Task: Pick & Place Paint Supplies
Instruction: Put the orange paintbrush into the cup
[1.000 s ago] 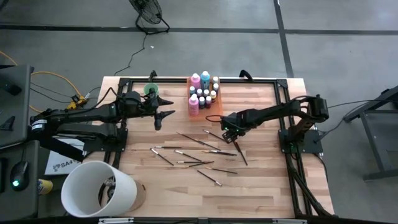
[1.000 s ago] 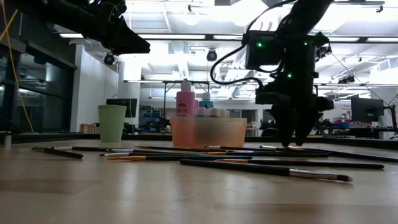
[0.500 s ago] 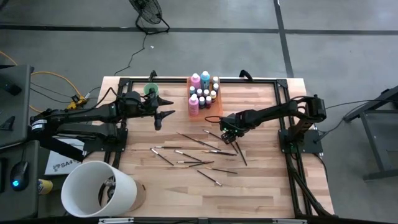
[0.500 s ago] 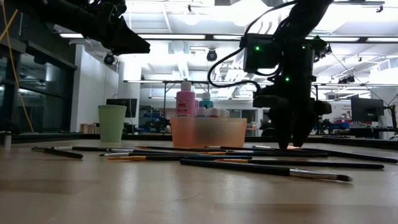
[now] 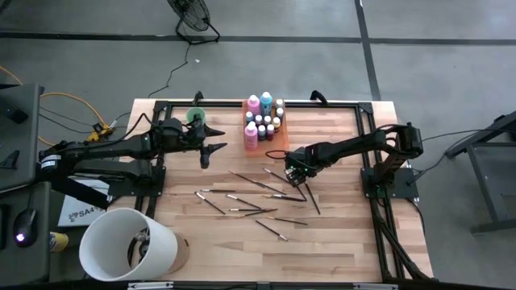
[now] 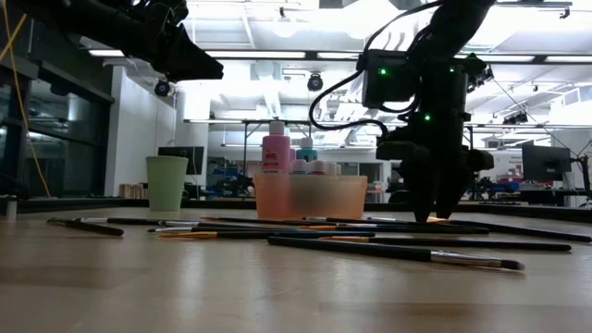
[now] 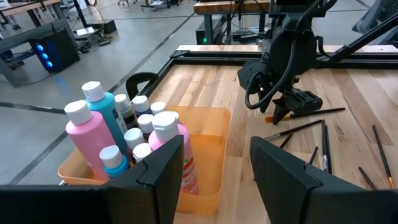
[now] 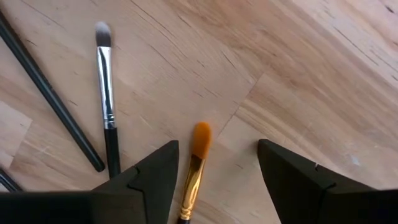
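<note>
Right claw (image 8: 214,171) open, empty, low over table (image 5: 339,234), straddling thin orange-tipped brush (image 8: 198,155) mid-table. Left claw (image 7: 214,165) open, empty, near translucent orange tray (image 7: 214,134).

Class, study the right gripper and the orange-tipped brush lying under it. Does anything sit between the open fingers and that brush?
Nothing visible does. The right gripper is open, low over the table, and the orange-tipped brush lies in the gap between its fingers. A grey-tipped brush lies beside it, clear of that gap.

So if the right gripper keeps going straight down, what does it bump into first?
Probably the orange-tipped brush, lying on the table between the open right gripper fingers; how close it hangs is unclear.
</note>
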